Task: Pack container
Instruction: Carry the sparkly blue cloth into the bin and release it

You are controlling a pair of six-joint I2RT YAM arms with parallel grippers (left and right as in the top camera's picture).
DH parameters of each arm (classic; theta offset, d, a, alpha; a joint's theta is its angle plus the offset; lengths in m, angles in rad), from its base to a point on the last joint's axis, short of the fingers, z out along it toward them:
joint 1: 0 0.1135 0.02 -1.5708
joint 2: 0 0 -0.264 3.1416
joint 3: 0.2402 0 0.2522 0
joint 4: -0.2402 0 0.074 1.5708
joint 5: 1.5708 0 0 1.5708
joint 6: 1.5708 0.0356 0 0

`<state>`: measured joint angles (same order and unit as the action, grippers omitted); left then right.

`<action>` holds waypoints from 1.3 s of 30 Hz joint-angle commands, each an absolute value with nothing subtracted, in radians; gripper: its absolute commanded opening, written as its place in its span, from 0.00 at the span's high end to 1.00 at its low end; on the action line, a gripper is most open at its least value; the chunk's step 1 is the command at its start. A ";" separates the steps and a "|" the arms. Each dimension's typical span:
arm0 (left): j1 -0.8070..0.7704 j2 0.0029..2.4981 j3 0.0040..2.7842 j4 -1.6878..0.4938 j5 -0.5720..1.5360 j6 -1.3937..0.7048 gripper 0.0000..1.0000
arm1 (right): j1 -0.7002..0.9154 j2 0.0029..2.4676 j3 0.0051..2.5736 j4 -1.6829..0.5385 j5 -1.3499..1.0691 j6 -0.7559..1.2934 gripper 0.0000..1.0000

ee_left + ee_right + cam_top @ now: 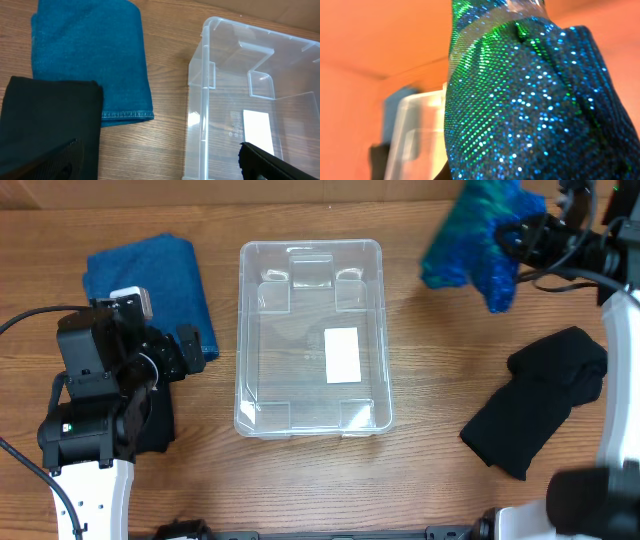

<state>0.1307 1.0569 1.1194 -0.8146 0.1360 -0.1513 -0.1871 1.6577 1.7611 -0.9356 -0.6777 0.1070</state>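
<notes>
The clear container (pixel 250 330) stands at the table's middle, with nothing in it, its white label (pixel 342 353) showing through the bottom. It also shows in the left wrist view (pixel 200 90) and, blurred, in the right wrist view (pixel 415 130). My right gripper (pixel 520 235) is at the far right back, above the table, shut on a sparkly blue-green cloth (pixel 475 242) that hangs from it and fills the right wrist view (pixel 530 110). My left gripper (pixel 180 350) is open and holds nothing, just left of the container, its fingers (pixel 160 162) spread wide.
A folded blue towel (pixel 150 285) lies at the back left, seen also in the left wrist view (pixel 90 55). A black cloth (pixel 45 125) lies under the left arm. Another black cloth (pixel 545 395) lies crumpled at the right.
</notes>
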 commanded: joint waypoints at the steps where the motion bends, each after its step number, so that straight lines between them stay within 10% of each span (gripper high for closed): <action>1: 0.130 1.058 1.148 -0.808 0.122 -0.154 0.00 | 0.033 1.571 1.787 -0.945 -0.734 0.076 0.96; 9: 0.130 1.058 1.148 -0.808 0.122 -0.154 0.00 | 0.468 1.708 1.787 -0.945 -0.480 0.086 0.96; 22: 0.130 1.058 1.147 -0.809 0.122 -0.154 0.00 | 0.487 2.106 1.787 -0.791 -0.463 0.019 0.94; 23: 0.130 1.058 1.147 -0.809 0.123 -0.154 0.00 | 0.487 2.111 1.787 -0.790 -0.429 0.027 0.82; 25: 0.130 1.058 1.148 -0.809 0.123 -0.154 0.00 | 0.487 2.112 1.787 -0.807 -0.286 0.070 0.15; 26: 0.130 1.058 1.148 -0.812 0.123 -0.154 0.00 | 0.483 2.109 1.788 -0.830 -0.151 0.133 0.02; 39: 0.130 1.058 1.148 -0.812 0.122 -0.154 0.00 | 0.355 1.589 1.972 -1.100 0.281 0.283 0.00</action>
